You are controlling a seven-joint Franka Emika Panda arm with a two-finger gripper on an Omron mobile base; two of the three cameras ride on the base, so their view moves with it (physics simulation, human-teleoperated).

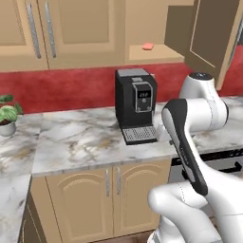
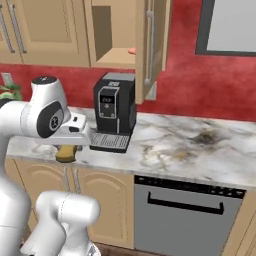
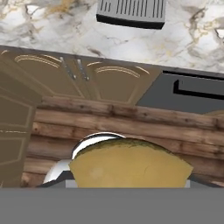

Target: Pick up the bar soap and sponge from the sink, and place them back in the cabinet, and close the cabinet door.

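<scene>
The gripper point(image 2: 67, 150) is closed on the sponge point(image 3: 130, 164) and holds it low, at the near edge of the counter point(image 1: 85, 142). The open cabinet point(image 2: 117, 57) is higher and farther, to the right above the coffee machine point(image 2: 114, 111), so the next move should go up and away. The bar soap point(image 1: 148, 46) already lies on its shelf.

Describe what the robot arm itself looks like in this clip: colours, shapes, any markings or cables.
The arm is built of glossy white, rounded segments with bulbous joints. A long dark grey to black panel runs along one link, and round dark caps sit on the joints. I see no external cables or readable markings. The pincer is mostly hidden.
</scene>
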